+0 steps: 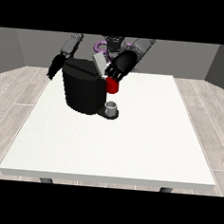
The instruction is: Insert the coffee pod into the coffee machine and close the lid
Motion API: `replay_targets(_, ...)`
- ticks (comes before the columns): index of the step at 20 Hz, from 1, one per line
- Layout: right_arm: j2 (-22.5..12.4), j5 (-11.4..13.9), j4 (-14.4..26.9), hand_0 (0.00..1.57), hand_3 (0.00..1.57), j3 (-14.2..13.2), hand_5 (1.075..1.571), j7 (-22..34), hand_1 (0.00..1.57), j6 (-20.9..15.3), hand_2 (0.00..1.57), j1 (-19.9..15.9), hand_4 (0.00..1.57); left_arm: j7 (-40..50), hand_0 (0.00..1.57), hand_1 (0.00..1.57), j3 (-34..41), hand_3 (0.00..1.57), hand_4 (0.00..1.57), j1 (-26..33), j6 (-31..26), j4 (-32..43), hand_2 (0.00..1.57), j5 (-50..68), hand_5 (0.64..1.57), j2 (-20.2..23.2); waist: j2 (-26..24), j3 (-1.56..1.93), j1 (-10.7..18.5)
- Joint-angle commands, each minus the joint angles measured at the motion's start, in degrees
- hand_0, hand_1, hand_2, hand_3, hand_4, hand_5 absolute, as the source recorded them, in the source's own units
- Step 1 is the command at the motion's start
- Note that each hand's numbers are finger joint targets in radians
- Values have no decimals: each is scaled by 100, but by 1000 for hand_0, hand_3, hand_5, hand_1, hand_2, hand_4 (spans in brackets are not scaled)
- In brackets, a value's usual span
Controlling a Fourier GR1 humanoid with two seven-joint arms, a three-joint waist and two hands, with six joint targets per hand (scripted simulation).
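White worktop [111, 147] carries a black coffee machine [84, 90], its grey lid [99, 63] raised. At the view's right, a robot hand [115, 73] reaches beside the lid, above a red thing at the machine [113, 87]; its grip cannot be told. Below stands a grey thing [112, 107].
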Motion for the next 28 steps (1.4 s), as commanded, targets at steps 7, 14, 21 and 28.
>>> replay_targets(7, -166, -16, -87, 0, 0, -53, 1571, 123, 0, 98, 0, -200, 0, -295, 1212, 1212, -336, 1100, 0, -62, 235, -3, 1225, -499, 1571, 337, 116, 1, -40)
replay_targets(14, -82, 10, -230, 0, 0, 44, 1571, 78, 0, 84, 0, -77, 0, -304, 1096, 1096, -321, 990, 0, 180, 626, 157, 1127, -603, 1571, 121, 194, 1, -163)
replay_targets(21, -1, 97, -368, 0, 0, 136, 1571, 318, 0, -9, 0, -187, 0, -521, 1206, 1206, -97, 956, 0, 104, 1120, 113, 1179, -480, 1571, -14, 287, -1, -239)
replay_targets(28, 73, 149, -116, 0, 0, 38, 1571, 350, 0, -220, 0, -410, 85, -652, 1232, 1232, -210, 967, 0, -38, 992, 48, 1211, -577, 1571, -15, 300, 1, 21)
